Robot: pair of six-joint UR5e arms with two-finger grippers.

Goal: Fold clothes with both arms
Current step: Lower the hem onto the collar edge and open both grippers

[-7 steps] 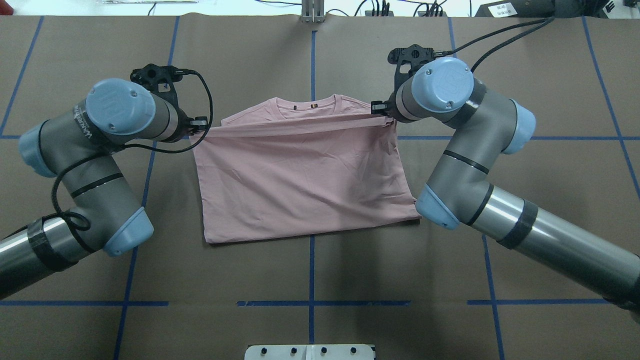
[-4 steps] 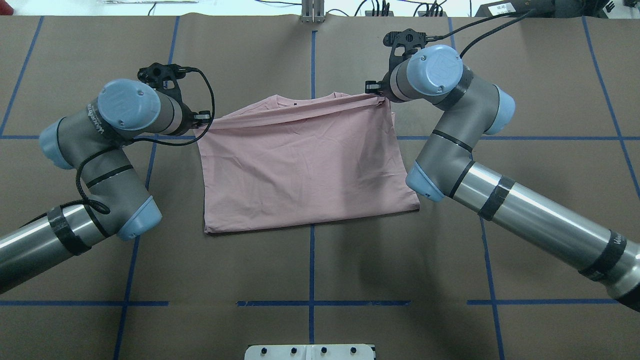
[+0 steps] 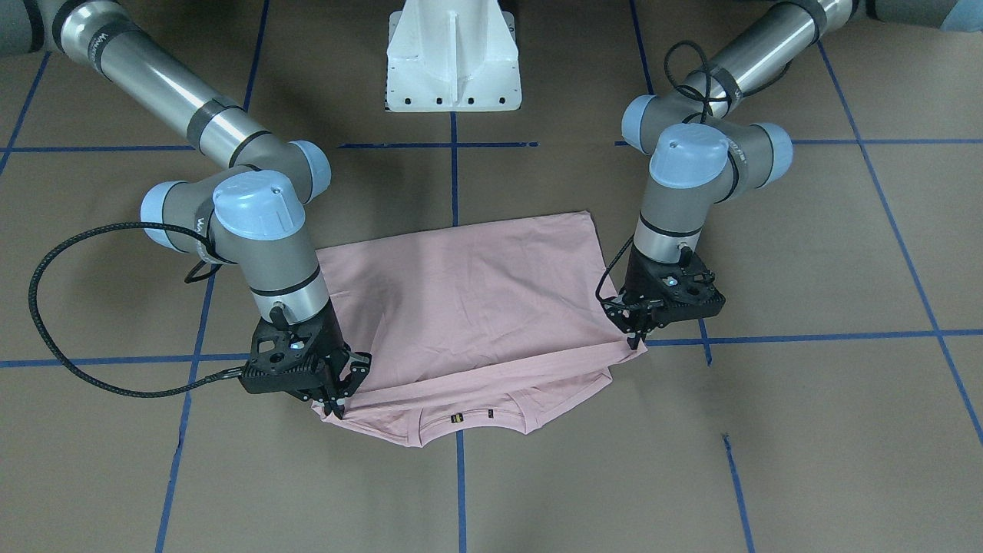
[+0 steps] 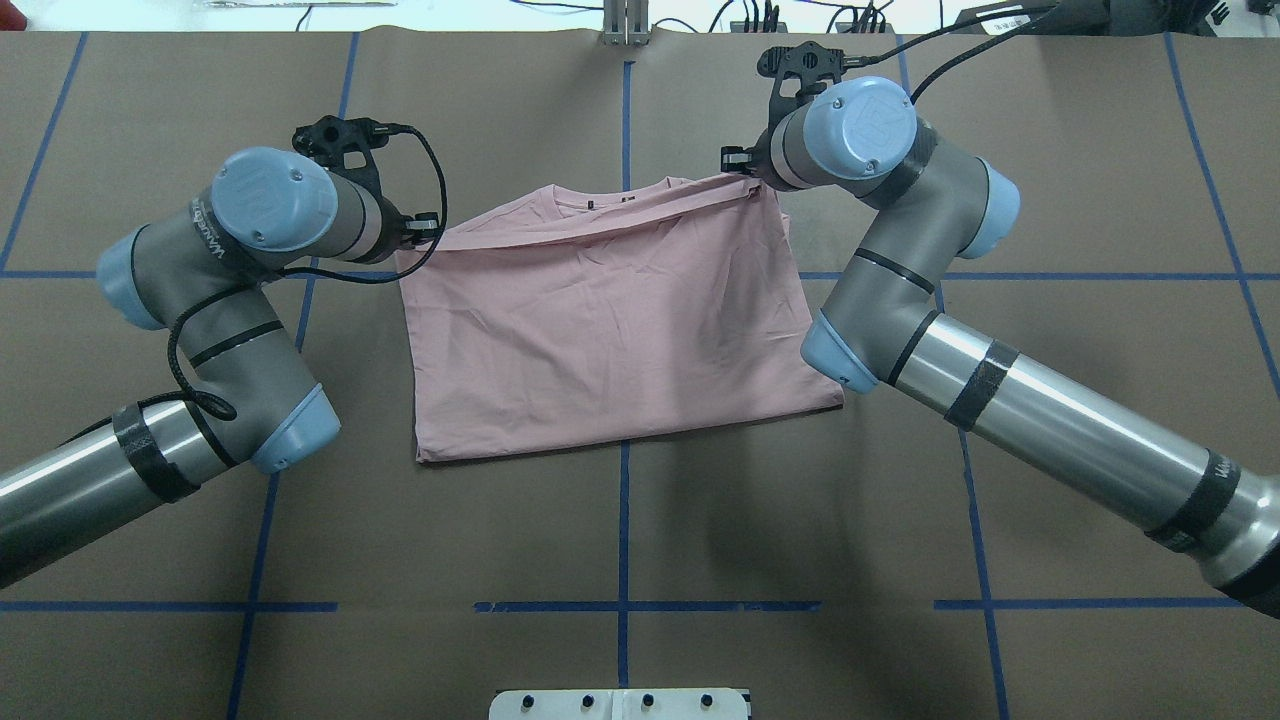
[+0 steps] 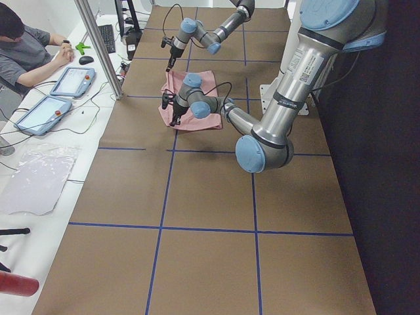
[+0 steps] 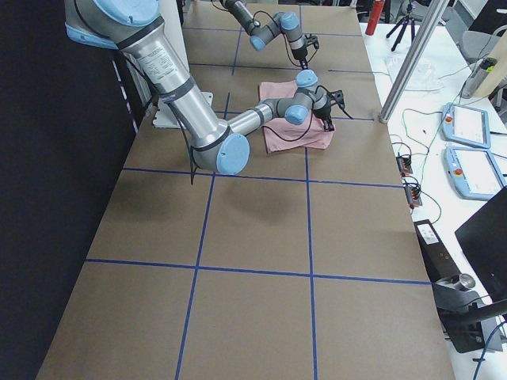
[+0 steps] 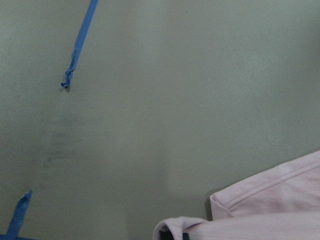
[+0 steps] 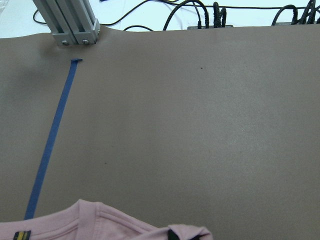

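Nearest the robot stood the white pedestal (image 4: 620, 703), at the edge of a brown table (image 4: 620, 540) marked with blue tape lines (image 4: 622, 606). Past it, the left arm (image 4: 230, 300) and the right arm (image 4: 1000, 410) reached forward on either side of a pink T-shirt (image 4: 610, 320).

The T-shirt lay in the middle of the table, doubled over, with its plain side up and the fold towards the robot. Its upper layer ran away from the robot to an edge pulled tight between the two grippers.

The left gripper (image 3: 637, 339) was closed on one corner of that edge. The right gripper (image 3: 336, 404) was closed on the other corner, which sat further from the robot, so the edge ran at a slant. Both corners looked lifted slightly off the layer below.

Just beyond the held edge, the collar (image 3: 472, 418) and a strip of the shoulders showed flat on the table. At the far edge of the table stood a metal post (image 4: 625, 25), with black cables (image 4: 760, 15) behind it.
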